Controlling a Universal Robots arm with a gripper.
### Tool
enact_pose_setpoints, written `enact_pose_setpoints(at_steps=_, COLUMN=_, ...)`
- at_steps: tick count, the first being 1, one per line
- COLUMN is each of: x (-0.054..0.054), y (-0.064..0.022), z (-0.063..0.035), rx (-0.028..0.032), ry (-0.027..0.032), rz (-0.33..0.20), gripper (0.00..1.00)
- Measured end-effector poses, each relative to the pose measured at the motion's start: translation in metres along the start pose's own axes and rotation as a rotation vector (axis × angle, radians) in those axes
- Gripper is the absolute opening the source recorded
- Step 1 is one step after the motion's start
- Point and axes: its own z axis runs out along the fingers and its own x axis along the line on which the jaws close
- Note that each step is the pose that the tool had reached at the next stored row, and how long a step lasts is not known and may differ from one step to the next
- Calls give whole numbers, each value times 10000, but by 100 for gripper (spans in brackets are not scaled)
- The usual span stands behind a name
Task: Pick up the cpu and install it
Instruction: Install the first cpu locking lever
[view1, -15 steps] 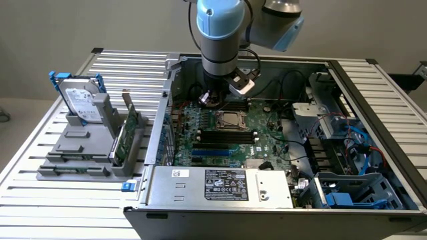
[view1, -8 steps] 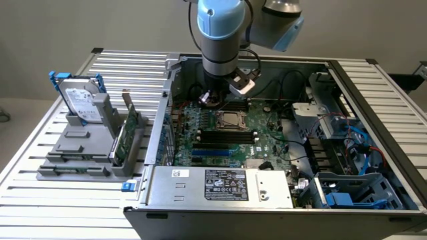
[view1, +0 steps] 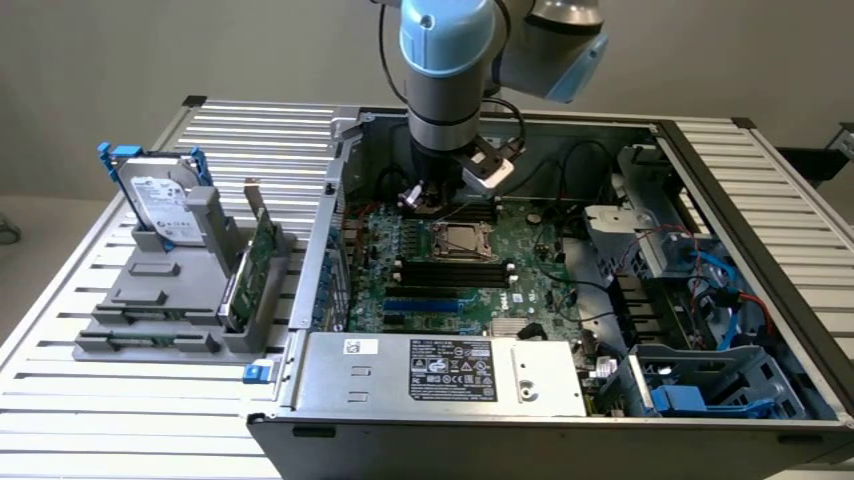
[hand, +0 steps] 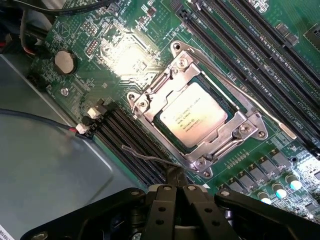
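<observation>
Exterior high, oblique, wide; wrist close overhead; both share socket (view1: 466, 241) (hand: 195, 121).

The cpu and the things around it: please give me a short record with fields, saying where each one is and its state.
cpu: lies flat in its socket on the green board, silver top up, under the metal frame
metal frame: around the cpu, screws at its corners
gripper: above the board beside the socket, jaws shut, holding nothing
computer case: open, arm reaching in from above
hard drive: upright in a grey stand, at the exterior view's left
coin battery: on the board, apart from the socket
</observation>
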Motion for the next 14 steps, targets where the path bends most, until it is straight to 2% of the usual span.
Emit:
enact_pose_setpoints(at_steps=5, x=17, y=17, z=2, rx=-115, ry=-113, rz=-11, gripper=11)
enact_pose_setpoints(at_steps=14, x=63, y=58, z=7, rx=-124, ry=-121, rz=-12, gripper=11)
